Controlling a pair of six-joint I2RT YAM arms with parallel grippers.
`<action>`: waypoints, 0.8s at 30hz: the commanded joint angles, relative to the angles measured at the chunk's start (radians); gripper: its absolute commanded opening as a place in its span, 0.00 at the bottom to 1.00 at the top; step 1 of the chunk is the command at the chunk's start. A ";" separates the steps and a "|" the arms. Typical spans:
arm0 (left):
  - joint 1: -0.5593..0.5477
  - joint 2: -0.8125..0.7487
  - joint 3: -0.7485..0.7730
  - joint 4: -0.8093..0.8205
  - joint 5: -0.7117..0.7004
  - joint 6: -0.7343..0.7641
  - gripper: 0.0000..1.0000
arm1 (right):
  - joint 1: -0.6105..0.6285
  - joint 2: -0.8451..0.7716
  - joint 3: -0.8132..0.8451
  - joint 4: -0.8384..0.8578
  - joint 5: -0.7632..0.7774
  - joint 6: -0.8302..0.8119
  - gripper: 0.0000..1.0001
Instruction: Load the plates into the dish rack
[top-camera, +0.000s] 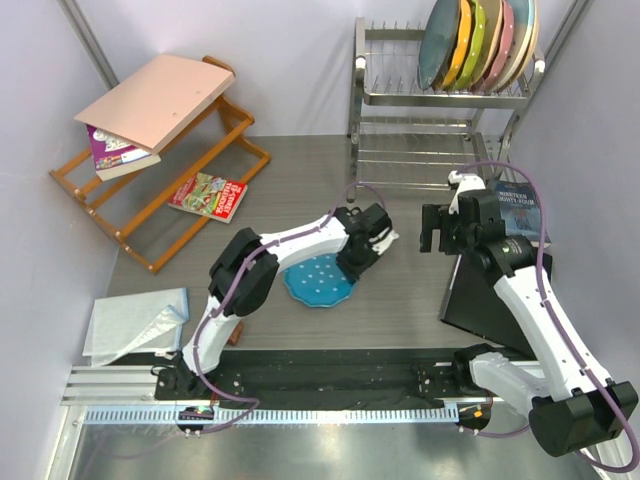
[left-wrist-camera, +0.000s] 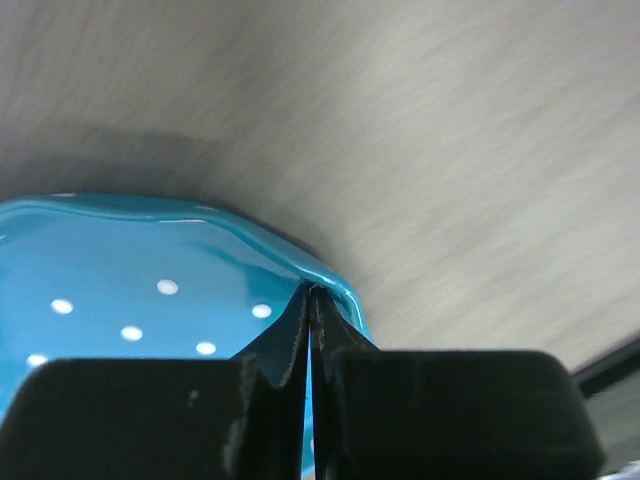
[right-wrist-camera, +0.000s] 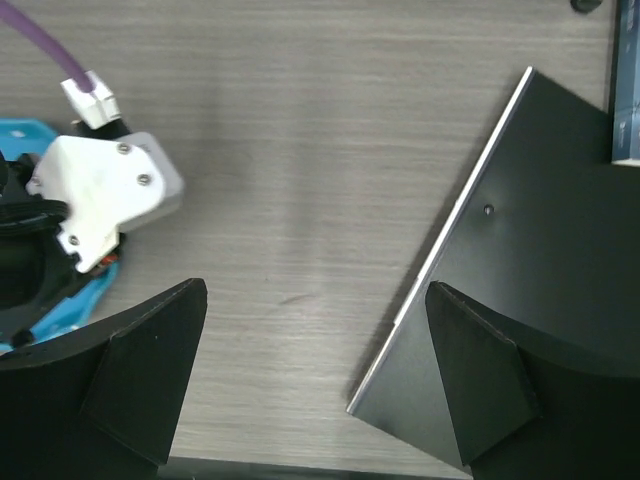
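Print on the red magazine (top-camera: 208, 196) and the purple book (top-camera: 112, 150) is too small to read.

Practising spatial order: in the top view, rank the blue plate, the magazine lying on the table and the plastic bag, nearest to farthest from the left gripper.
1. Blue dotted plate, under the shut fingertips of the left gripper.
2. Magazine, farther back on the left.
3. Plastic bag, at the near-left corner.
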 joint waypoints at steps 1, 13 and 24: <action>-0.042 0.018 0.082 0.121 0.192 -0.048 0.00 | -0.009 -0.027 -0.031 -0.036 0.011 0.013 0.98; 0.129 -0.551 -0.298 0.129 -0.023 -0.014 0.99 | -0.028 0.131 -0.106 0.140 -0.415 0.065 1.00; 0.427 -0.461 -0.535 0.259 0.112 -0.278 0.74 | -0.031 0.309 -0.278 0.372 -0.663 0.167 0.92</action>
